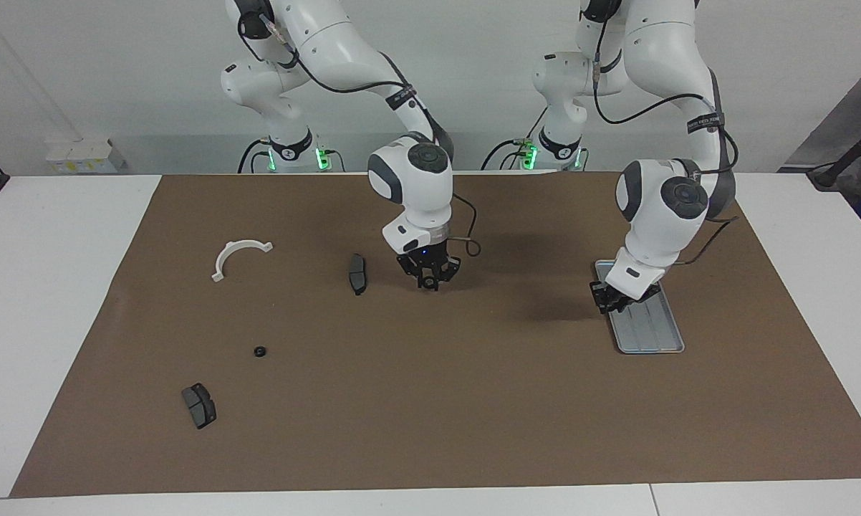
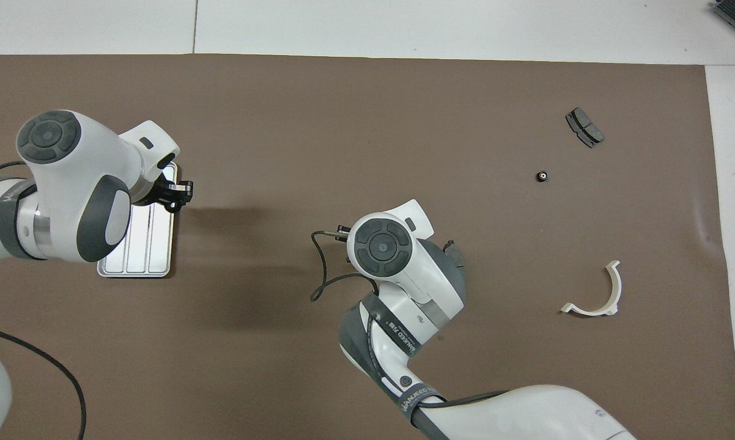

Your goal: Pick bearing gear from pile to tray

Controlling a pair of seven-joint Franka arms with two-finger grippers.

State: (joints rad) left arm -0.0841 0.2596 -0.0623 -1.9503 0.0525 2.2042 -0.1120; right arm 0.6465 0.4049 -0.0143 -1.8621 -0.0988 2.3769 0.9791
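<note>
Left gripper [image 1: 612, 302]: low over the tray [image 1: 651, 333] edge, grip and load not discernible; advise full clearance inside rim before release. Right gripper [image 1: 429, 276]: over bare mat, aperture unclear. Black ring [image 1: 260, 352]: among pile, toward right arm's end

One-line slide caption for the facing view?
Left gripper hangs over the tray; right gripper over the mat beside a dark pad.
</note>
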